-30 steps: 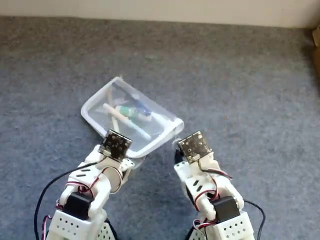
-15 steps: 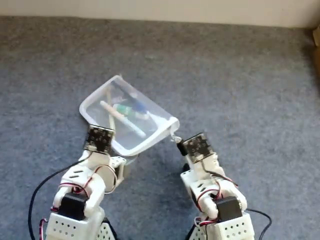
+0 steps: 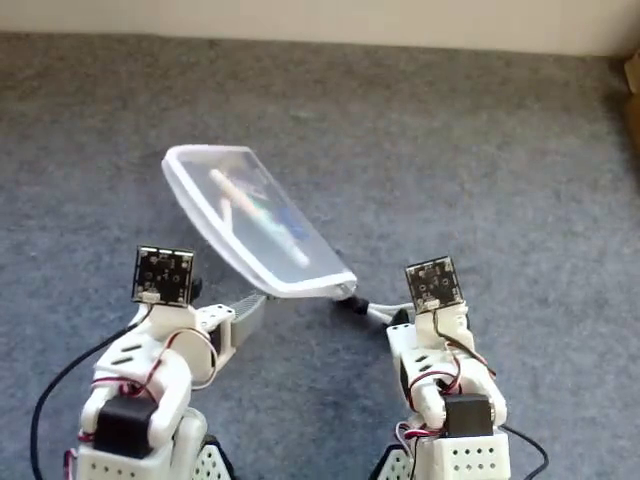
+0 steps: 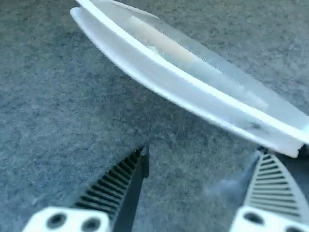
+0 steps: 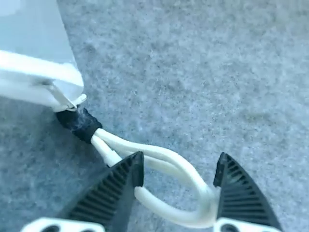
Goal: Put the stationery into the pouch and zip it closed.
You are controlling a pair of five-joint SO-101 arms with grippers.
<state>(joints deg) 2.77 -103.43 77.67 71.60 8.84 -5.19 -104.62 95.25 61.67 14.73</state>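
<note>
I could read no text, number, label or sign anywhere. The clear pouch (image 3: 255,225) carried no print that I could make out, and any marking on the stationery (image 3: 262,215) inside it was too small and too blurred for me to read.

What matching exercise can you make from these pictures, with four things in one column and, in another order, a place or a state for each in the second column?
Things
1. pouch
2. pens
3. cord loop
4. left gripper

Places or states
A. open, with nothing between its fingers
B. clear, with a white edge
C. inside the pouch
D. lying between the fingers of the right gripper

Right pairs: 1-B, 2-C, 3-D, 4-A.
</note>
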